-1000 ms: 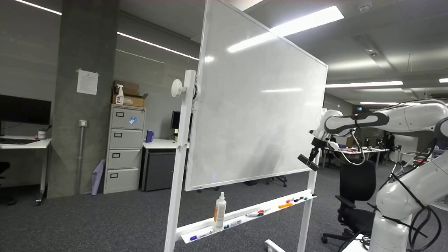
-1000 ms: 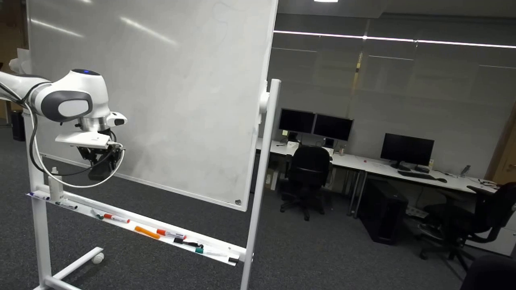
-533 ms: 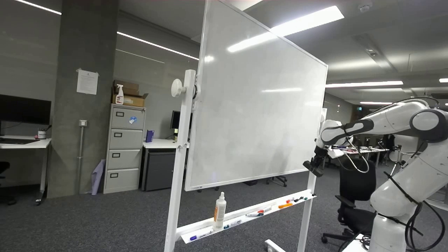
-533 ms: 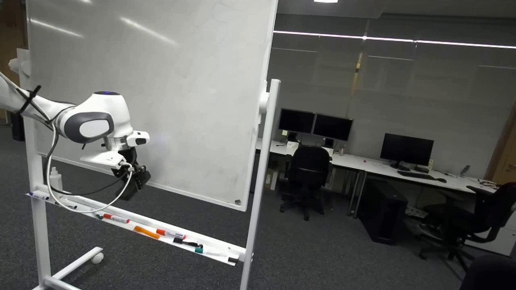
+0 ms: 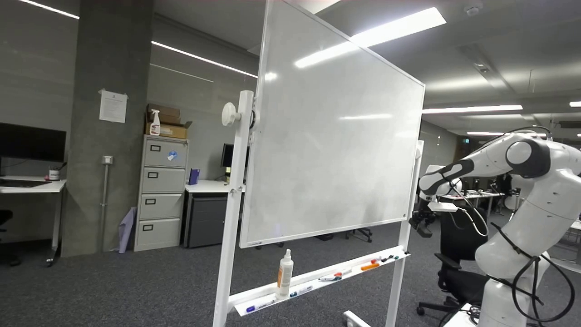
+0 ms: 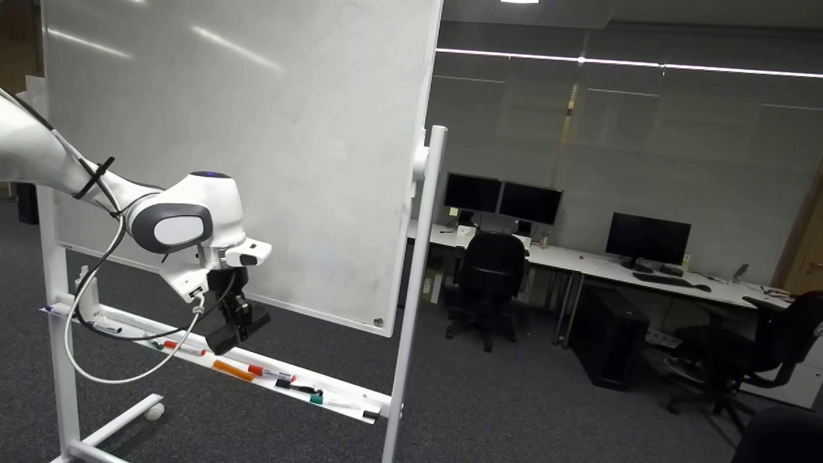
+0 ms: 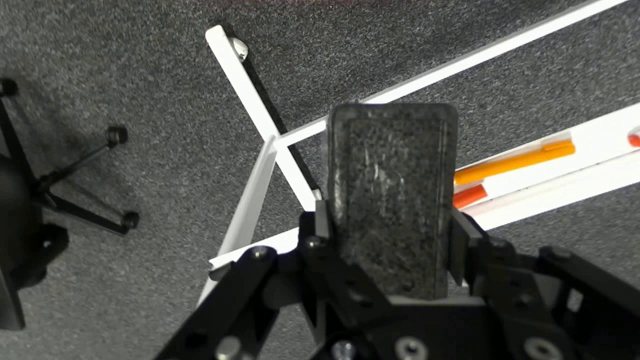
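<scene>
Lowered since the earlier frames, the gripper [image 7: 390, 234] had also travelled along the board [image 5: 333, 136], away from the bottle [image 5: 285, 276], and the black block [image 7: 392, 160] went with it; board and bottle kept their places. Only the wrist view showed the hold plainly: two fingers [image 7: 322, 220] were closed on the block, one against each long side, at its near end, so that much of it stuck out beyond them. That view also looked down on a chair base [image 7: 45, 187], one wheeled foot [image 7: 252, 102] under the board, and part of the tray [image 7: 600, 131], where the block left only the red end of one pen [image 7: 470, 196] in sight beside an orange one. Both exterior views showed the block in the air, tilted and clear of the tray; its gap from the board could not be judged. One bottle stood upright on the tray, visible in the exterior views alone, and eight pens [image 6: 233, 370] could be counted there, two with red caps and one orange. Three monitors [image 6: 648, 239] stood on the bench [image 6: 556, 256] in an exterior view; one four-drawer cabinet [image 5: 163, 180], also in an exterior view, bore two boxes [image 5: 172, 131] and one spray bottle [image 5: 155, 123].
</scene>
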You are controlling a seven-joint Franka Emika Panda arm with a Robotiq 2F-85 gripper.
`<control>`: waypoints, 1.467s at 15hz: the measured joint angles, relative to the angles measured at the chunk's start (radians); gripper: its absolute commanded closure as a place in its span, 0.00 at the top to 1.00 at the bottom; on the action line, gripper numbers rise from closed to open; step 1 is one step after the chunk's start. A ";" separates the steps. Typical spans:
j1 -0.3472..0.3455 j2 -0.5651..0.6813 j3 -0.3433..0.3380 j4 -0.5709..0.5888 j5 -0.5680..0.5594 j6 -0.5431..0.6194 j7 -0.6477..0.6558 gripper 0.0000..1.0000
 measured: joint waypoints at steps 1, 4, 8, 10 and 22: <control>-0.011 0.022 -0.002 0.011 0.000 0.000 0.043 0.31; -0.028 0.094 -0.002 0.044 0.001 0.000 0.189 0.31; -0.028 0.200 0.010 0.085 0.025 -0.004 0.400 0.31; -0.017 0.247 0.029 0.097 0.063 -0.004 0.513 0.31; 0.070 0.323 0.081 0.102 0.367 -0.002 0.777 0.31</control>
